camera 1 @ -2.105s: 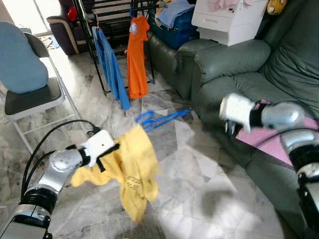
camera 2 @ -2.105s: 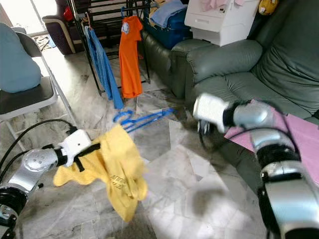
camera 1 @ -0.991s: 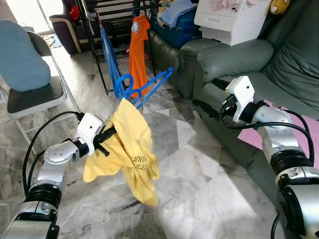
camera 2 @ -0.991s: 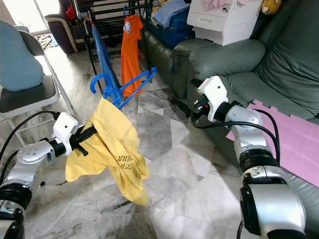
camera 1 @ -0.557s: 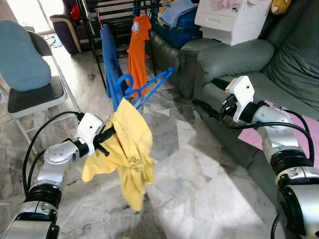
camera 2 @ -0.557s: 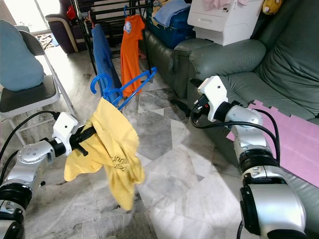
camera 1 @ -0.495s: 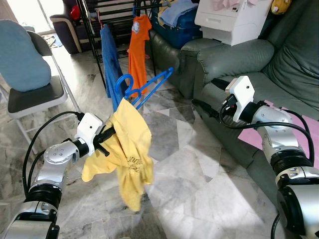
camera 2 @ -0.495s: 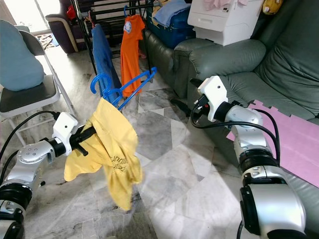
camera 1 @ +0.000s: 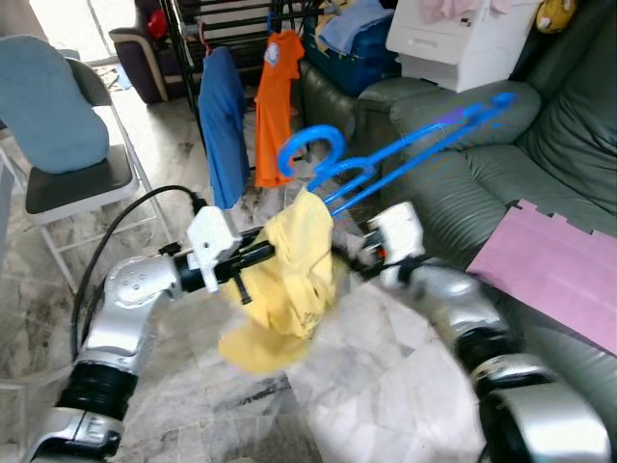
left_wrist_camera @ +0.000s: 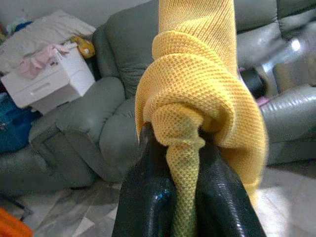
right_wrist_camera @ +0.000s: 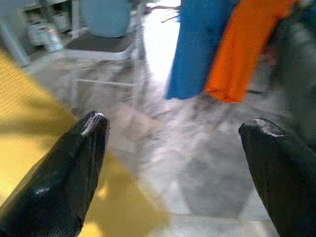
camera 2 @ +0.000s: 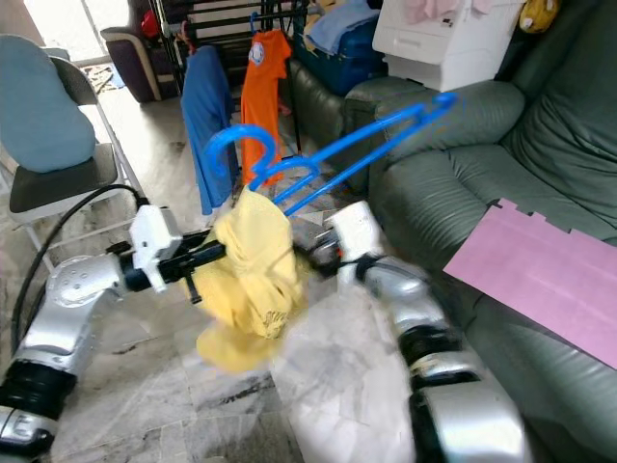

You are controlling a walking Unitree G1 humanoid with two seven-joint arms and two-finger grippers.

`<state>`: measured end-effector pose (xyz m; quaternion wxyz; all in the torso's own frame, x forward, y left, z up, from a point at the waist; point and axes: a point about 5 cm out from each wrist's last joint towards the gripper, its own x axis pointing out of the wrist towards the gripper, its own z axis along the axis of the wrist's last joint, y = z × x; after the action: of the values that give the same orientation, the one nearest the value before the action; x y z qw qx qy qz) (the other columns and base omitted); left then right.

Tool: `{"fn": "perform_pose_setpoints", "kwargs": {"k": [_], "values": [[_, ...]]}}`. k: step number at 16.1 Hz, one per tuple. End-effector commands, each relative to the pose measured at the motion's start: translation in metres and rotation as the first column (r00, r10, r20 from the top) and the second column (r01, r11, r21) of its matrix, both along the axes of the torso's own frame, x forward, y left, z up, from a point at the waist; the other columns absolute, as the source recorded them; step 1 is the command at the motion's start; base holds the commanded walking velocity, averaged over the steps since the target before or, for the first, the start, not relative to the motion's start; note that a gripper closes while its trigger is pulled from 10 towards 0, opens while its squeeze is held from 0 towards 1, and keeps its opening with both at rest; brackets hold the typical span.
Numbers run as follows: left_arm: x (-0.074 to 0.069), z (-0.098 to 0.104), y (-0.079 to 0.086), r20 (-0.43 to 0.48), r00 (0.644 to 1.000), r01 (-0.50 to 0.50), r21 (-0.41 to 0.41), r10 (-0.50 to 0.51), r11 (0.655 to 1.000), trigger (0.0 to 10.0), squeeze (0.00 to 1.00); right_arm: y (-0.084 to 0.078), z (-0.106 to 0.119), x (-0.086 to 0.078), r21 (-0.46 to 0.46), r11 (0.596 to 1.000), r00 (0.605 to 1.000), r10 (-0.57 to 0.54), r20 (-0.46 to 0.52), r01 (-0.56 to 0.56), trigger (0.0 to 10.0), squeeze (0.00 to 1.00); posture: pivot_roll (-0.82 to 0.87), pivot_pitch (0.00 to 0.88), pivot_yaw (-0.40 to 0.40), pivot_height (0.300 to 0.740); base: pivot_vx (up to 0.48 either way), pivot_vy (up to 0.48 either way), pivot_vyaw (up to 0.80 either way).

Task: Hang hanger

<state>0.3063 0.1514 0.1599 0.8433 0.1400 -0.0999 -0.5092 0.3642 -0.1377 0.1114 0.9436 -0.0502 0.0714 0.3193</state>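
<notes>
A yellow shirt hangs bunched on a blue plastic hanger, whose hook points up and to the left. My left gripper is shut on a fold of the yellow fabric, holding shirt and hanger above the floor. My right gripper is open and sits close beside the shirt on its right, with its white wrist blurred. In the right wrist view, yellow cloth lies next to one finger.
A dark drying rack at the back holds a blue shirt and an orange shirt. A grey-green sofa with a pink mat runs along the right. A folding chair stands at the left. Marble floor lies below.
My left gripper has lifted the shirt and hanger higher and toward the middle. My right arm has swung from the sofa side over to the shirt. The view has shifted too.
</notes>
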Motion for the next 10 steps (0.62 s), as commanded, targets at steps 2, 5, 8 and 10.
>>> {"fn": "perform_pose_setpoints", "kwargs": {"k": [2, 5, 8, 10], "values": [[-0.008, 0.008, -0.005, -0.011, 0.996, 0.085, -0.018, -0.085, 0.996, 0.0, 0.0, 0.006, 0.004, 0.002, 0.015, 1.0, 1.0, -0.001, -0.007, 0.001, 10.0, 0.0, -0.04, 0.0, 0.026, 0.74, 0.0, 0.0, 0.0], [-0.008, 0.001, 0.0, 0.014, 0.996, 0.083, 0.105, -0.085, 0.991, 0.0, 0.0, 0.004, 0.007, 0.004, 0.038, 0.999, 0.999, -0.008, -0.033, 0.009, 10.0, 0.0, -0.04, 0.0, 0.033, 0.74, 0.0, 0.0, 0.0], [-0.004, 0.001, 0.003, 0.055, 0.996, 0.059, 0.13, -0.067, 0.99, 0.0, 0.0, -0.001, 0.008, 0.006, 0.047, 0.999, 0.998, -0.023, -0.053, 0.026, 10.0, 0.0, -0.04, 0.0, 0.037, 0.74, 0.0, 0.0, 0.0], [0.002, 0.004, 0.002, 0.095, 0.995, 0.012, 0.136, -0.025, 0.991, 0.0, 0.0, 0.004, 0.009, 0.002, 0.093, 0.992, 0.992, 0.09, -0.093, -0.081, 10.0, 0.0, -0.04, 0.0, 0.037, 0.74, 0.0, 0.0, 0.0]]}}
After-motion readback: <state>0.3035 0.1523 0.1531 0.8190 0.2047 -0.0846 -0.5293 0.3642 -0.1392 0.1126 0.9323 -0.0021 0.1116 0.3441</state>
